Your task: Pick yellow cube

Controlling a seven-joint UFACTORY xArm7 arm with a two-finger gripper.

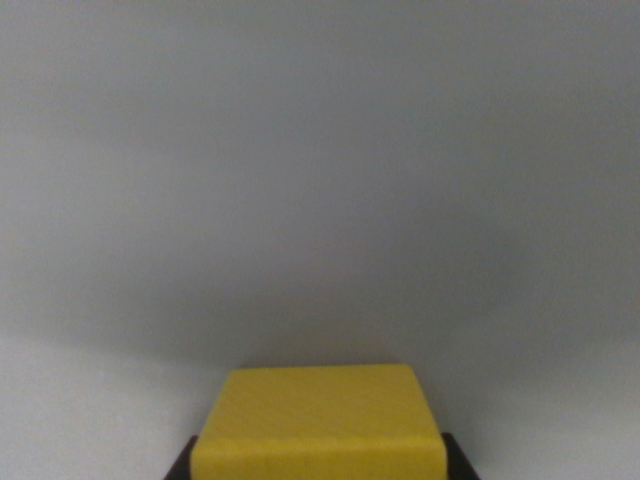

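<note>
Grey tabletop (320, 180) stretches behind the yellow cube (318, 420).
You see dark fingers (182, 465) flanking it, seemingly clamped for lifting.

One wrist camera, close over the work surface

It looks forward past the gripper (318, 470), whose dark fingertips (182, 464) sit at the bottom edge with the yellow cube (318, 420) filling the space between them; a plain grey surface (320, 180), blurred, fills the rest
</note>
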